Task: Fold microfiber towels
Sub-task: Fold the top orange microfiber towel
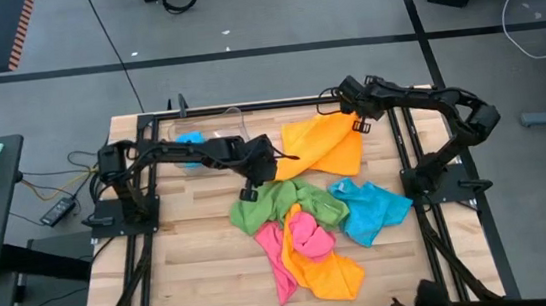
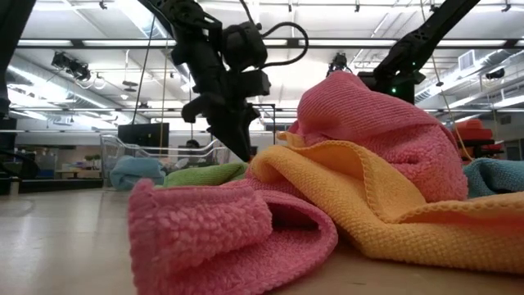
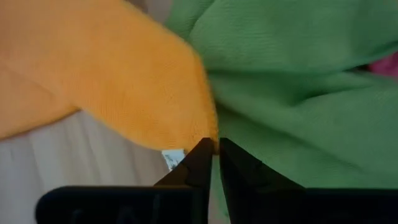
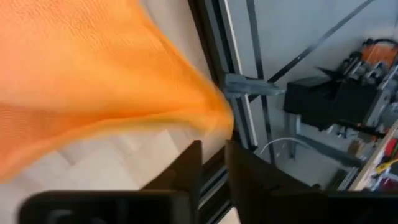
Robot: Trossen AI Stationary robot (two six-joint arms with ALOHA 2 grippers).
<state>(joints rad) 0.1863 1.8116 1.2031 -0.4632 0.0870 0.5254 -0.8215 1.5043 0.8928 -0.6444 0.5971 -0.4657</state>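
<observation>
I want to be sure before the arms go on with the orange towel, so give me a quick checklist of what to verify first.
1. Left gripper at a corner of the orange towel: ok, fingers nearly together, corner at their tips.
2. Right gripper at the opposite corner: ok, a small gap between its fingers.
3. Firm hold on either corner: cannot tell.
4. Orange towel lying flat: not ok, wrinkled.
5. Orange towel clear of the green towel: not ok, they touch.
6. Remaining towels sorted: not ok, the pink towel and green towel lie heaped.
</observation>
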